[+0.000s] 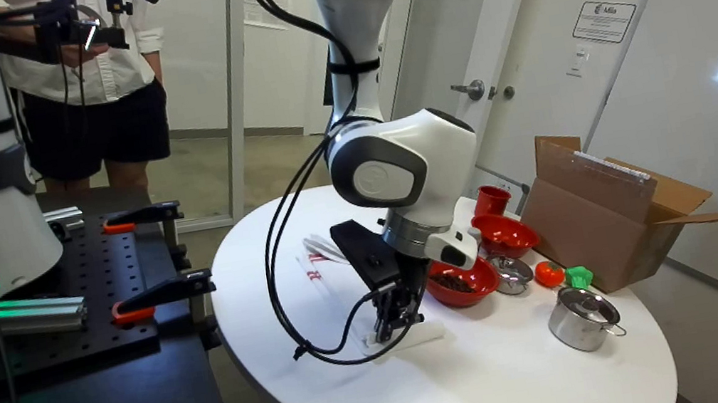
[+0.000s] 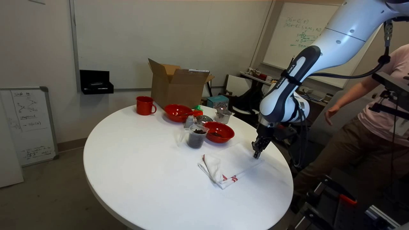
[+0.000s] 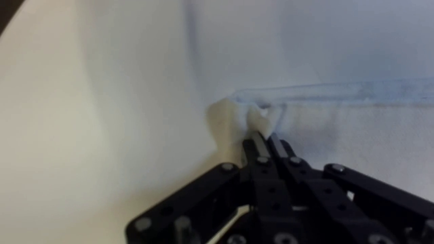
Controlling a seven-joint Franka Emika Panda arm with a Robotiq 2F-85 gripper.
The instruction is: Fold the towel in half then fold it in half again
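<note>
The white towel (image 2: 238, 159) lies on the round white table, partly folded over itself. Its end with red stripes and a crumpled loose flap points away from the gripper in an exterior view. It also shows in an exterior view (image 1: 423, 335), partly hidden behind the arm and cables. My gripper (image 2: 256, 156) is down at the towel's corner, near the table edge; it also shows in an exterior view (image 1: 384, 336). In the wrist view, the gripper (image 3: 266, 137) is shut on a pinched corner of the towel (image 3: 366, 132), which bunches up at the fingertips.
A red bowl (image 2: 219, 132) and a measuring cup (image 2: 196, 139) with dark contents stand just beyond the towel. Farther back are another red bowl (image 2: 175, 116), a red mug (image 2: 144, 106), a metal pot (image 1: 577, 325), a toy tomato (image 1: 549, 274) and a cardboard box (image 2: 188, 91).
</note>
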